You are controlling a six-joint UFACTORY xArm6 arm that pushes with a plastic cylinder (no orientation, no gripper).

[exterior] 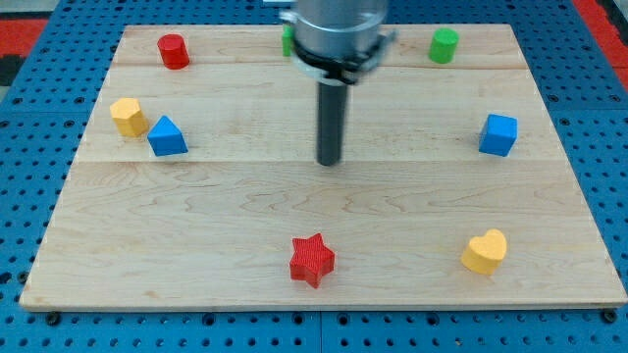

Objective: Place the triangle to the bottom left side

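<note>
Camera view: my tip (329,162) touches no block.

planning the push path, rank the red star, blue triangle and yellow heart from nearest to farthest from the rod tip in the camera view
From my tip:
1. red star, toward the view's bottom, just left of the tip.
2. blue triangle, at the view's left, beside the yellow hexagon block.
3. yellow heart, at the view's bottom right.

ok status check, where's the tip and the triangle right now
My tip mid-board, touching no block. Blue triangle at the view's left, beside yellow block, well left of tip. Nothing between tip and triangle.
</note>
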